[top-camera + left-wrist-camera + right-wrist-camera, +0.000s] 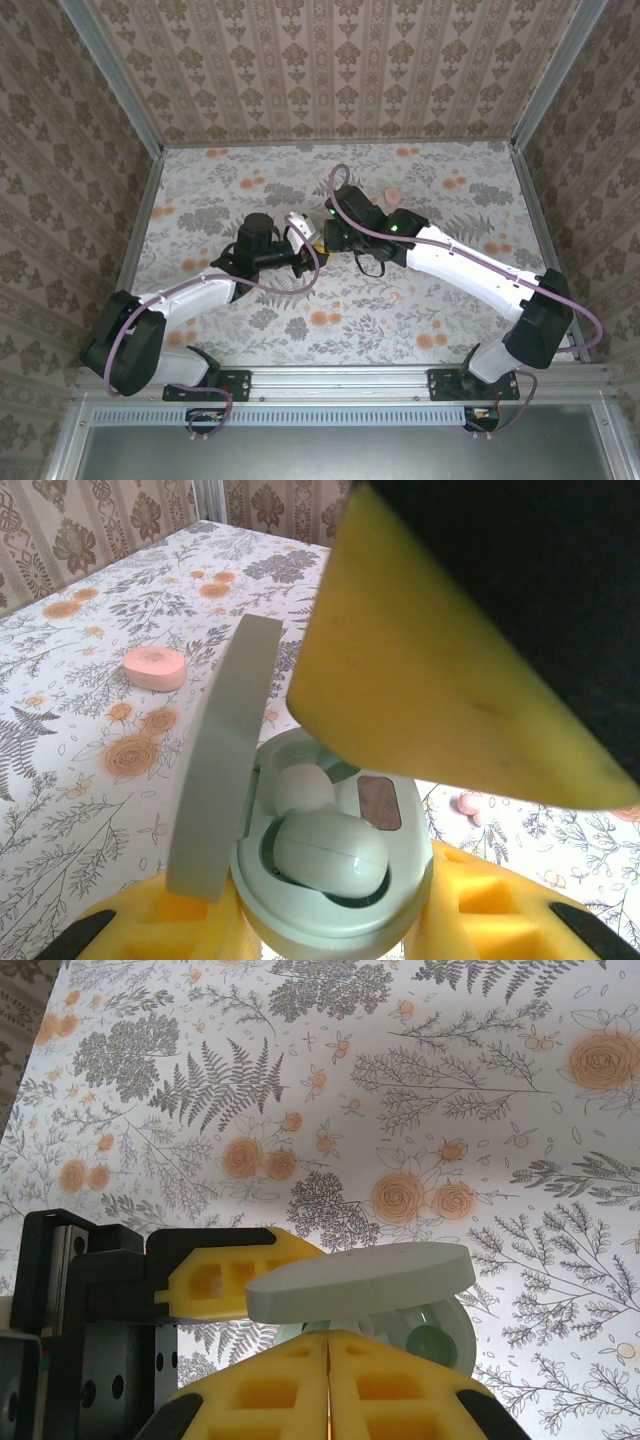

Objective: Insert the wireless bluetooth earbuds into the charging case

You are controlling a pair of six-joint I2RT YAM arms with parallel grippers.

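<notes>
case (408, 875): mint, its lid (215, 780) standing open at the left; we see it clamped between the left gripper's (330, 935) yellow pads (480, 900).
inside: one mint bud (330, 852) lies in the front well; we cannot identify the paler round shape behind it.
right gripper (328, 1360): fingers pressed together, nothing visible between them, just above the open case and the mint bud.
pink case (155, 668): lying on the table (70, 810), well apart.
pink bud (470, 803): on the table beyond the case, apart from both grippers.

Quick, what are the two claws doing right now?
Left gripper: closed on the mint charging case.
Right gripper: closed, nothing visibly held.
</notes>
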